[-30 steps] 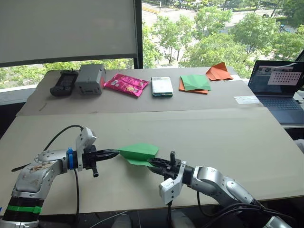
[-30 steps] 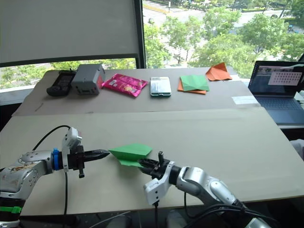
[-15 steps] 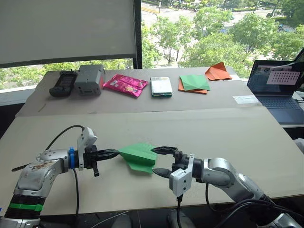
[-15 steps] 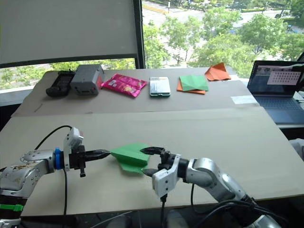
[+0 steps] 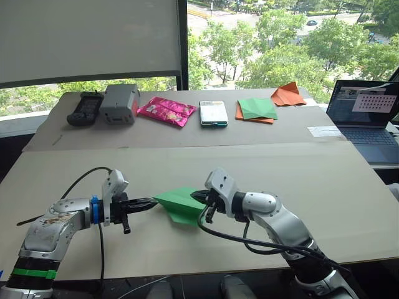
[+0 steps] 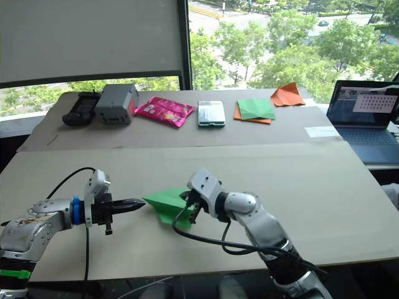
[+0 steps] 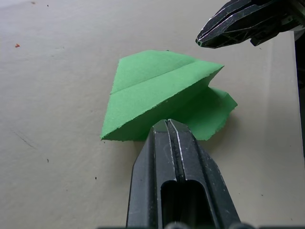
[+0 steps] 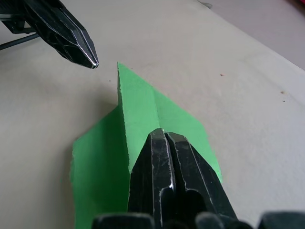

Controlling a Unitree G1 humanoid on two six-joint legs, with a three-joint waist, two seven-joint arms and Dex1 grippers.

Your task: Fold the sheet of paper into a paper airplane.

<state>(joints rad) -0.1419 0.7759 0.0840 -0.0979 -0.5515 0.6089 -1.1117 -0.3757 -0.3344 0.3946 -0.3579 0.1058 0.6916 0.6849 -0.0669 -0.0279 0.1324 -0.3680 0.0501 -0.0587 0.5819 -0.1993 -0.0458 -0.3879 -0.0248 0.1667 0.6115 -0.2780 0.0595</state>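
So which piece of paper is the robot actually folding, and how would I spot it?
Start at the near table, the front one of the two. Between the left gripper and the right gripper sits the sheet of paper, bright green and creased to a point. Unlike the green-and-orange paper stack and orange folded paper on the far table, both grippers are close to it.

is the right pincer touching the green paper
Not touching. In the right wrist view the right pincer, fingers pressed shut, is held above the folded green paper with a gap between them.
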